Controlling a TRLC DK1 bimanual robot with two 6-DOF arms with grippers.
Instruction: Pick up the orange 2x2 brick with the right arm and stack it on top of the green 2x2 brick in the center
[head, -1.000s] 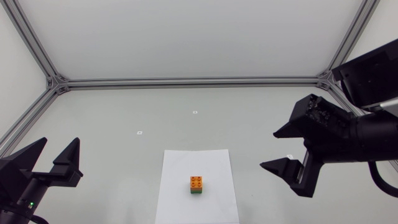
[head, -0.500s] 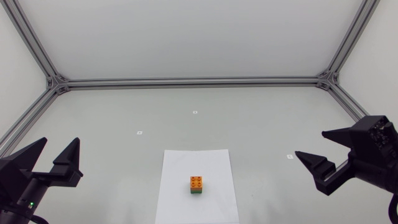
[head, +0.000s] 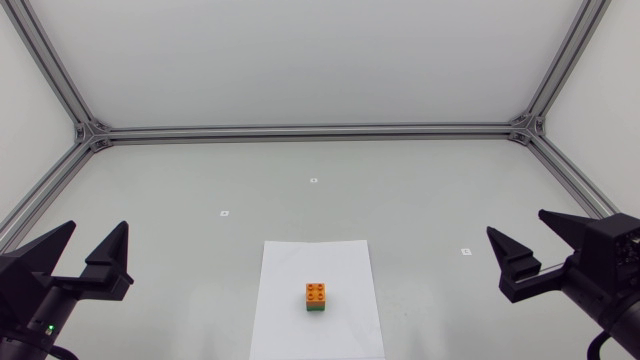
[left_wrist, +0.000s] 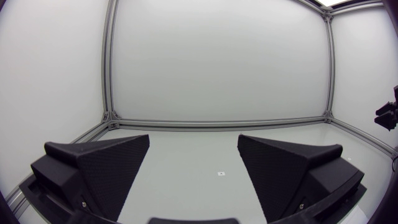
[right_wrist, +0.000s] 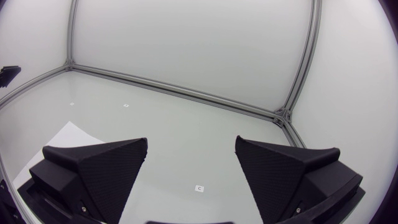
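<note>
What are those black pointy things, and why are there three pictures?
The black pointy things are a robot's two hands, called grippers. Each has two wedge fingers that pinch things. One picture is from a camera above the table, looking down: the left gripper is at one side, the right gripper at the other. The other two come from small cameras riding on each arm, so you see that arm's own fingers up close. On the table lies a white sheet of paper, and on it an orange brick sits on top of a green brick. Both grippers are open and hold nothing.
</note>
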